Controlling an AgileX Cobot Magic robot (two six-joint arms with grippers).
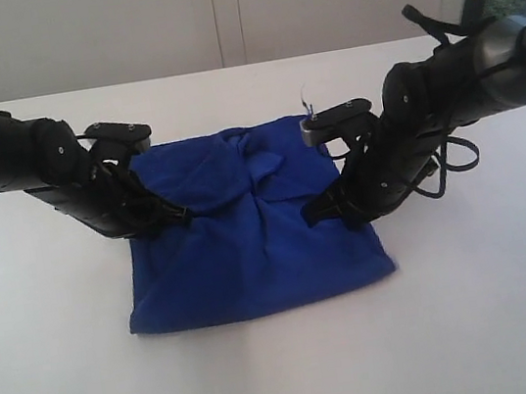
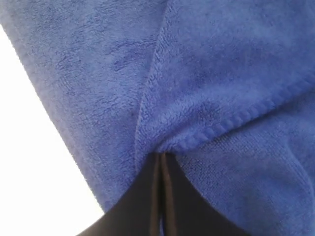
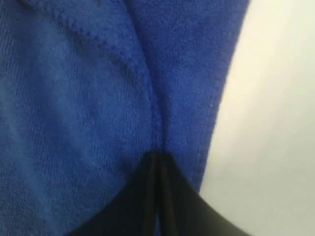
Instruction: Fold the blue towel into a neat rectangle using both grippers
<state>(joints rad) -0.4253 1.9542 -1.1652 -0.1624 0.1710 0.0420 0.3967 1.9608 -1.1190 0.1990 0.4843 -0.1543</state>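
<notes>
The left gripper (image 1: 178, 216) (9 o'clock) and right gripper (image 1: 317, 213) (3 o'clock) are clamped on the blue towel (image 1: 252, 258); moving both level and together should keep the fold square.

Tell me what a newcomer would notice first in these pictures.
A rumpled blue towel lies in the middle of the white table. The left gripper and the right gripper, both shut, pinch its fabric at opposite sides, and creases run between them.
</notes>
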